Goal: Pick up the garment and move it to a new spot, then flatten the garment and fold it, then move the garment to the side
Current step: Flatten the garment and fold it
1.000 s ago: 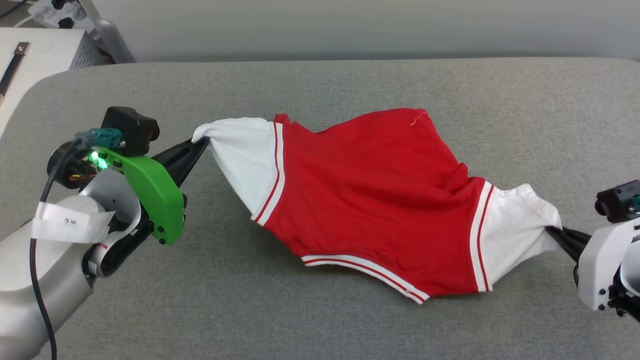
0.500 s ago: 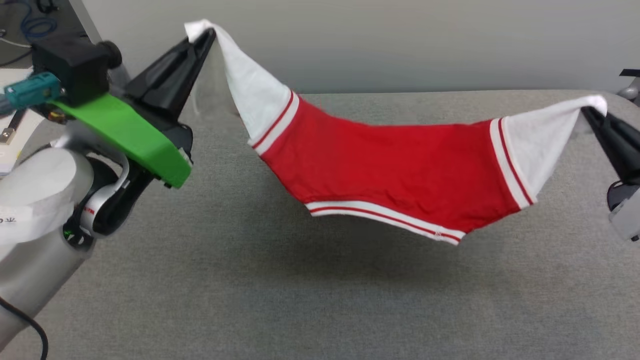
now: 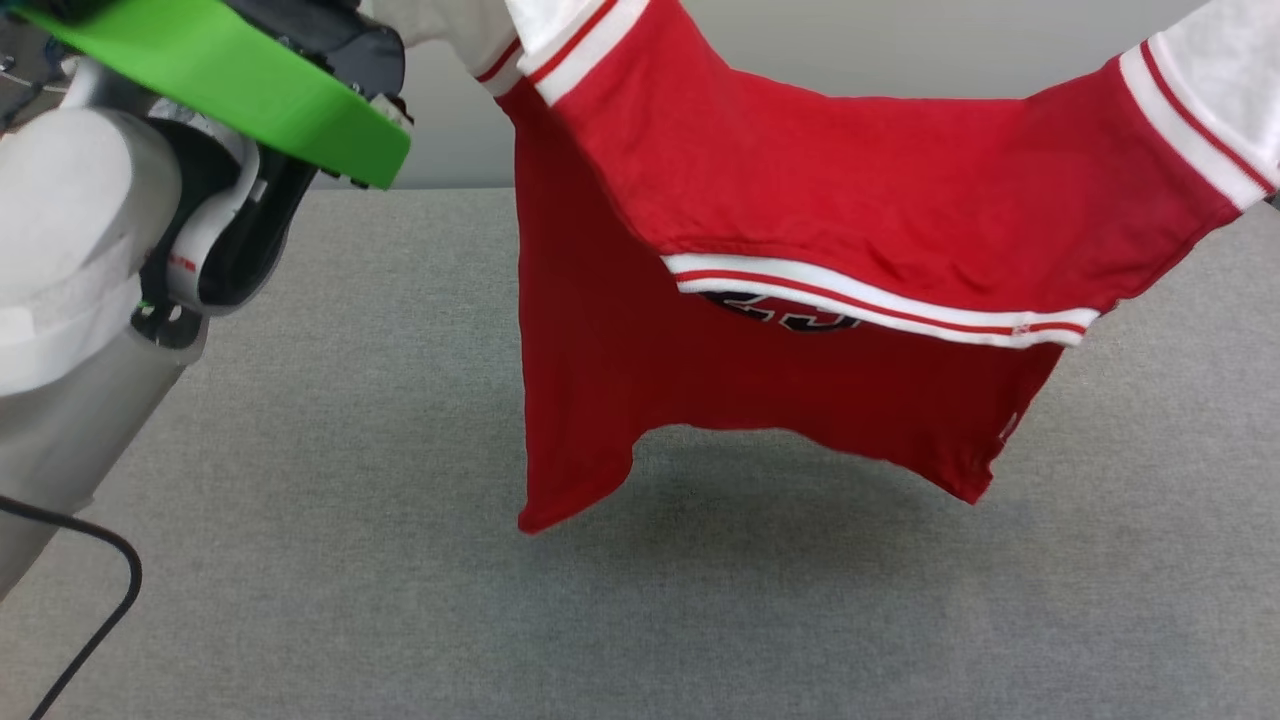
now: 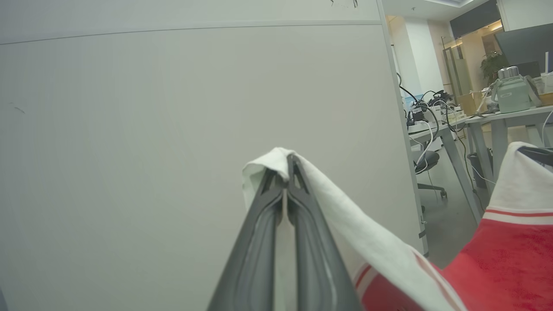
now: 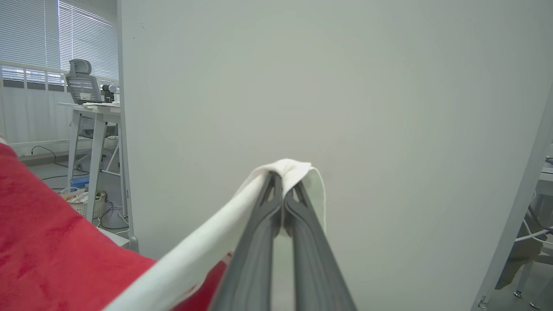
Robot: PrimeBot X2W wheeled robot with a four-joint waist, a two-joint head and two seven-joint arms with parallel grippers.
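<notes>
The left claw (image 4: pixel 287 163) is pressed shut, its two dark fingers meeting at the tips on a bunched fold of white sleeve that drapes over them. The right claw (image 5: pixel 283 178) is closed the same way, pinching the end of the other white sleeve, which runs down and away from its tips as a taut band. Both claws are raised in front of a plain pale partition (image 4: pixel 173 129).

Between them hangs the garment (image 3: pixel 850 180), held up in the air by its two sleeves and stretched across the upper part of the head view. Its red body sags in the middle. A red-and-white striped band (image 3: pixel 870 300) runs across the near layer, and part of the black, white-outlined print (image 3: pixel 790 312) shows just under that band on the layer behind. The far layer drops lower, with one red corner (image 3: pixel 530 515) hanging lowest on the left side and another on the right. That lowest corner hangs clear of the surface.

Below lies the grey fabric tabletop (image 3: pixel 300 520), with the garment's soft shadow on it. At the upper left of the head view sit the left arm's green cover (image 3: pixel 250 80) and pale forearm (image 3: pixel 60 230), with a black cable (image 3: pixel 105 570) looping beneath.
</notes>
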